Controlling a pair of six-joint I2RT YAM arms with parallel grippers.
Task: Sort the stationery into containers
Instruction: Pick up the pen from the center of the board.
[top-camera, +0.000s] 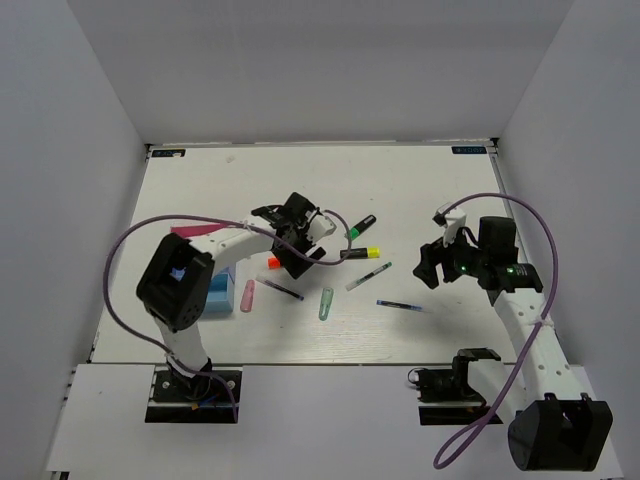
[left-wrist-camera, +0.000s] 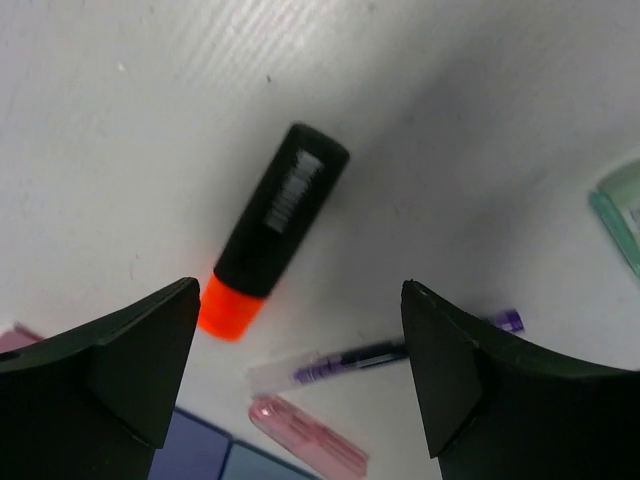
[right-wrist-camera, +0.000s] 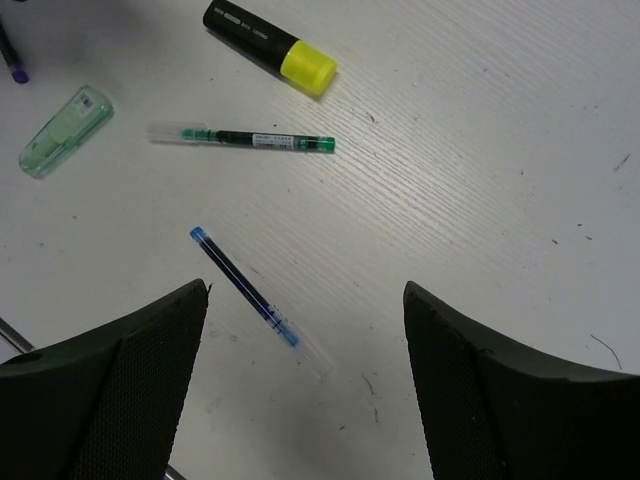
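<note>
My left gripper (top-camera: 288, 250) is open and hovers just above an orange-ended black highlighter (top-camera: 273, 262), which lies between and ahead of the open jaws in the left wrist view (left-wrist-camera: 280, 230). My left gripper (left-wrist-camera: 300, 340) holds nothing. A purple pen (left-wrist-camera: 380, 357) and a pink clip (left-wrist-camera: 305, 435) lie just in front of the highlighter. My right gripper (top-camera: 430, 268) is open and empty over a blue pen (right-wrist-camera: 250, 290). A green pen (right-wrist-camera: 240, 137), a yellow-ended highlighter (right-wrist-camera: 270, 45) and a pale green clip (right-wrist-camera: 65, 130) lie beyond it. The blue box (top-camera: 220, 295) and the pink box (top-camera: 185, 230) are partly hidden by my left arm.
A green-ended highlighter (top-camera: 361, 226) lies at mid-table behind the yellow one. White walls enclose the table on the left, back and right. My left arm's purple cable (top-camera: 130, 240) loops over the boxes.
</note>
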